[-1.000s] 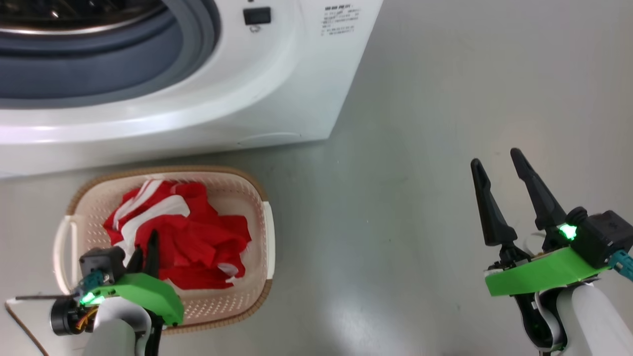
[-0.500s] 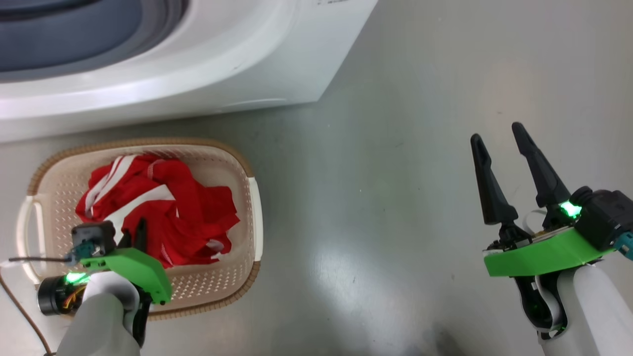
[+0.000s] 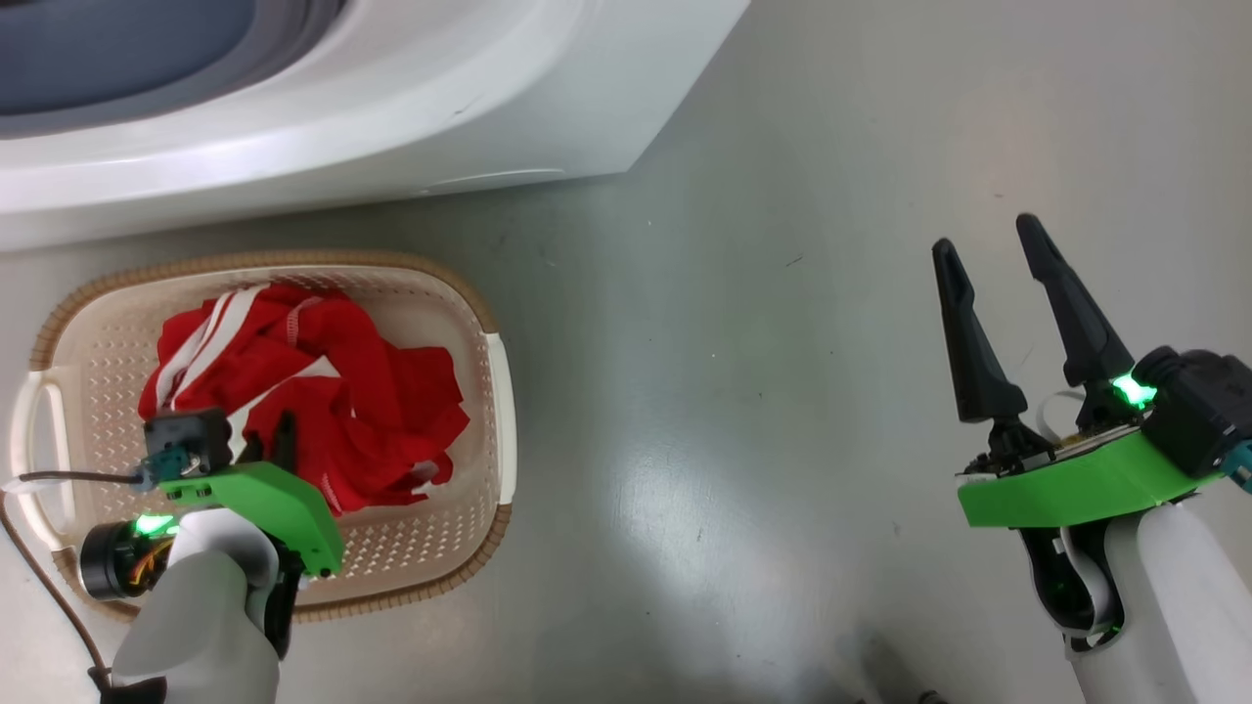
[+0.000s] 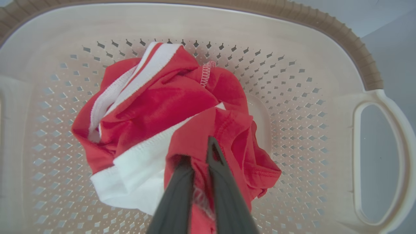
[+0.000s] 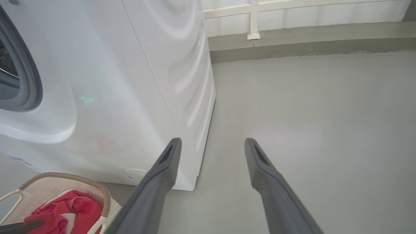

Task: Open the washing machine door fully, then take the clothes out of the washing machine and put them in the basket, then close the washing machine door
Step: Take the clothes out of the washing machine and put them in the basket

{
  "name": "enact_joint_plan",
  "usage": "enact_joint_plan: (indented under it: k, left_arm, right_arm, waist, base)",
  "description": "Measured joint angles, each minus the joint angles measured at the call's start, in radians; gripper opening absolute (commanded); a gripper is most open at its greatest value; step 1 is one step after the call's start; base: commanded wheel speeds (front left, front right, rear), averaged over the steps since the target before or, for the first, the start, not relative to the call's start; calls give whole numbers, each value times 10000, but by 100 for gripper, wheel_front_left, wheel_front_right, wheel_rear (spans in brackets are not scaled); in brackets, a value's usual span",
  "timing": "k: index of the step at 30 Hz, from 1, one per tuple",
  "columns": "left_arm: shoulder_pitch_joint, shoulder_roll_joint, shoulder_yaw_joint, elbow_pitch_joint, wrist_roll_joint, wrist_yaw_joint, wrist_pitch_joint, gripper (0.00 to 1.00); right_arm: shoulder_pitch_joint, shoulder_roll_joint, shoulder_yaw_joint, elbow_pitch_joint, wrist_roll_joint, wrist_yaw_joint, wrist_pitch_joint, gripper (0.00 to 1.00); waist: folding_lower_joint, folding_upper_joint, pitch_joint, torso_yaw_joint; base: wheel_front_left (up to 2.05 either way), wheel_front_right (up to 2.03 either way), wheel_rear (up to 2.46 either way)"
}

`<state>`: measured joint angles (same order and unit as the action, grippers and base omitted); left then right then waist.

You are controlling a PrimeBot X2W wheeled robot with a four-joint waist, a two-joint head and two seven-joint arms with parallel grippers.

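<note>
One heap of clothes (image 4: 156, 107), red with white bands, lies inside the basket (image 4: 227, 22), bunched toward its middle on the perforated floor. Over the last second the head camera has tipped down. The washing machine (image 3: 391, 127), just behind the basket, has slid up that view until only a strip of its grey ring is left. That shift is the camera's, not the things'. Inside the basket little has changed: the heap keeps much the same shape, and the left gripper (image 4: 198, 151) is still low over it. Reading: the drop-off is as good as made, but the cloth is not yet let go. The left gripper's two fingers are pressed nearly together, pinching a fold of red cloth at the heap's near edge. The right gripper (image 3: 985, 233) hangs over bare floor (image 3: 734, 391), well apart from the basket on its right side, fingers spread wide, holding and touching nothing. Next, by my guess, the left fingers part and the arm lifts clear without dragging the fold back out. Closing the washing machine door looks still to be done.
</note>
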<state>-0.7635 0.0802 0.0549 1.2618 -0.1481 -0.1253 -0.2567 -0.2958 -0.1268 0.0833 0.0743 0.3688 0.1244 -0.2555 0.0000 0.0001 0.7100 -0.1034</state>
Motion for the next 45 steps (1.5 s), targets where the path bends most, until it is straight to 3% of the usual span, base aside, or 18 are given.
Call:
enact_joint_plan:
  k: [10,19,45]
  left_arm:
    - [85,40,17,-224,-464,0,0,100]
    - [1000,40,6,-1407,-669,0,0,100]
    - [4658,-21,364,-7062,-148,0,0,100]
  right_arm:
    - [5,0,-10,113,-8,0,0,100]
    - [267,0,2,311,4,0,0,100]
    - [2071,-127,-75,652,81,0,2,100]
  waist:
    - [0,0,-519,78]
    - [0,0,-1316,198]
    - [0,0,-4537,341]
  base:
    - [0,0,0]
    - [0,0,0]
    - [0,0,0]
